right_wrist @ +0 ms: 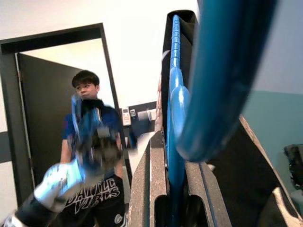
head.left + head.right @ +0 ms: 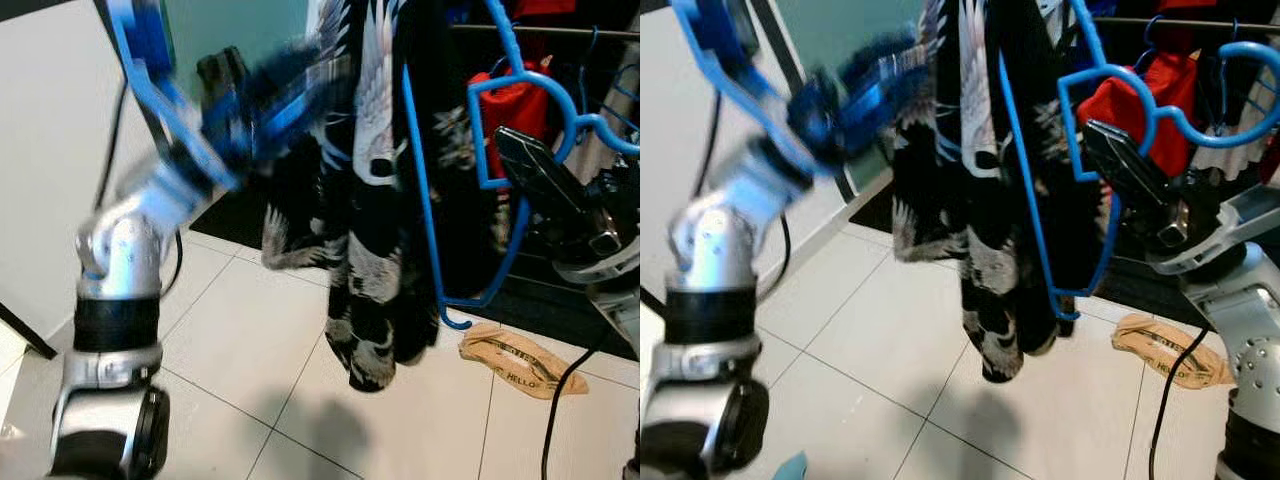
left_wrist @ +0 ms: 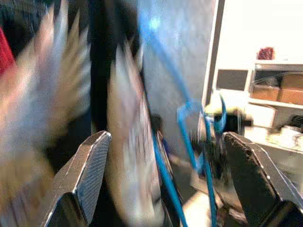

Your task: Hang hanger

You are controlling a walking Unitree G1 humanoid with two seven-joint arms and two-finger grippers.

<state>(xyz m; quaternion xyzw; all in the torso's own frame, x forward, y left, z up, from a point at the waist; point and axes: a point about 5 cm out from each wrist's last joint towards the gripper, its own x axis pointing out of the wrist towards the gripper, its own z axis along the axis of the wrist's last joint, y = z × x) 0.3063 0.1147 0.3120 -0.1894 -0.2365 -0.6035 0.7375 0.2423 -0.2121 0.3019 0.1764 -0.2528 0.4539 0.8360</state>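
- Closest to the head camera, the left arm's silver elbow [image 2: 118, 262] rises from the lower left, its forearm reaching up and blurred with motion.
- Left gripper [image 3: 165, 179]: the wrist view shows its jaws spread wide, with smeared patterned cloth and a thin blue line between the fingers; nothing is visibly pinched.
- Right gripper [image 2: 560, 195] is raised on the right, and its jaws are pressed onto the blue hanger [image 2: 425, 210], clamping the plastic near the shoulder bend, as the right wrist view shows close up.
- That hanger hangs tilted, its long side running down to a small hook end just above the floor tiles [image 2: 250, 340]; a black-and-white patterned garment [image 2: 370, 250] drapes beside and partly over it.
- Behind, a clothes rail [image 2: 560, 32] carries a red garment [image 2: 515, 100] and other blue hangers.
- On the floor lies a tan slipper [image 2: 520, 362] printed "HELLO".
- A person [image 1: 87, 156] stands in a doorway in the right wrist view.
- Progress, as I judge it: the hanger is held and lifted near the rail, but its hook is not yet over the bar, so the hanging and the release remain.
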